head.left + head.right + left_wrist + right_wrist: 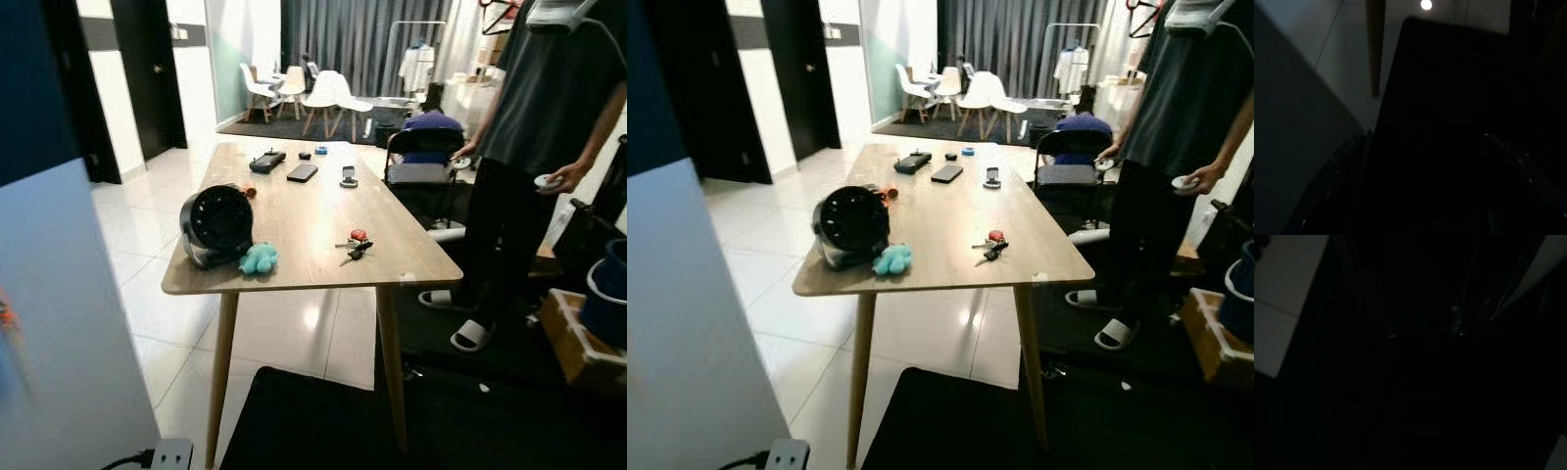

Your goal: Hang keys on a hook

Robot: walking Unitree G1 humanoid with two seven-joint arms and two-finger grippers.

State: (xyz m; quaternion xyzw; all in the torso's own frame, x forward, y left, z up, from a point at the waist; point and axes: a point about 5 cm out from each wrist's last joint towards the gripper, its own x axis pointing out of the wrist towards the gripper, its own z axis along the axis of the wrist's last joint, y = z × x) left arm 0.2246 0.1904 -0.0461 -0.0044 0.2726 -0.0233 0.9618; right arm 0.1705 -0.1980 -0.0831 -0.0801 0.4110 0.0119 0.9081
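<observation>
Item: keys (354, 245), with a red tag. They lay on the wooden bench (294, 220) near its front right corner, untouched, just short of the edge.

Near them: a black round fan (216, 225) and a teal soft toy (259, 258) at the front left. Farther back lay a dark phone (302, 172), a black controller (266, 161) and small oddments.

Hands: both arms hung idle, low over a dark mat (323, 421). Their wrist views were too dark; whether either hand was released or clenched I could not tell.

Hook: none identified from where I stood.

Risks, as judged: the keys sat close to the edge, so a clumsy reach might nudge them onto the floor. A person (534, 147) stood just beside the bench's right side, where an approach could crowd them. The mat underfoot might catch a step.

Writing, brands: none legible.
</observation>
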